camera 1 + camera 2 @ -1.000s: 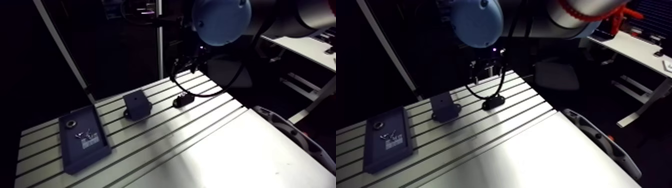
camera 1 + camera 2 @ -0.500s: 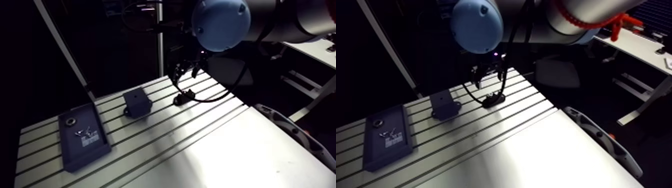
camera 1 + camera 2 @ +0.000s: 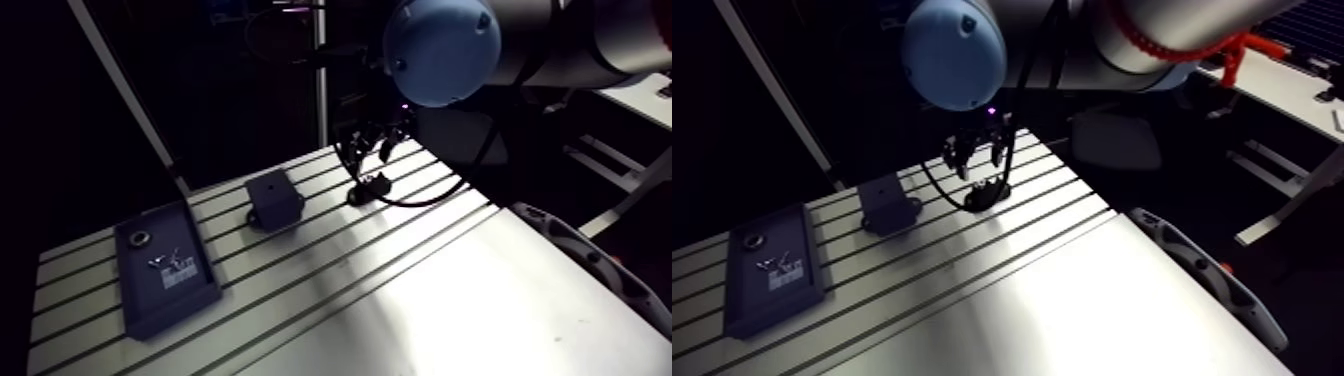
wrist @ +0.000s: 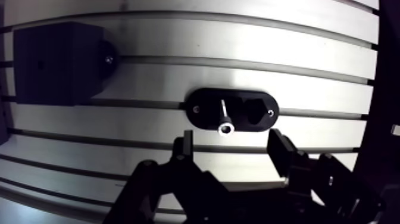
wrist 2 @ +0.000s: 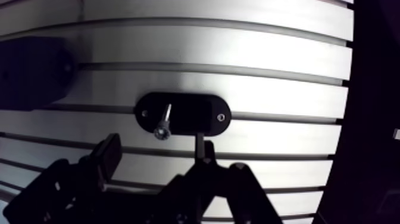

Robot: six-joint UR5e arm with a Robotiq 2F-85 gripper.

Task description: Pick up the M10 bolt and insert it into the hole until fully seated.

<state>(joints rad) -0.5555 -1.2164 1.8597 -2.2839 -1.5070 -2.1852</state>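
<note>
**Operator:** What is differing from the earlier frames?

**Technician:** The gripper has been coming down. In the arm view it is now hanging closer to the black oval holder than it was just before. The holder, the block and the tray are lying where they were.

**Operator:** How is the tool standing?

**Technician:** Its two fingers are standing spread, with nothing between them. They are not touching any part.

**Operator:** Where is the bolt sitting?

**Technician:** The bolt is standing in the holder, its head pointing toward the wrist camera. A dark raised part is standing beside it on the same holder, on the side away from the block. In the wrist view the bolt is showing just ahead of the fingertips, roughly in line with the gap between them.

**Operator:** What else is lying on the table?

**Technician:** The black block is sitting on the slotted table, near the holder but apart from it. Beyond the block, in the arm view, a dark tray is holding a ring-shaped piece and some small metal parts too small to identify.
</note>
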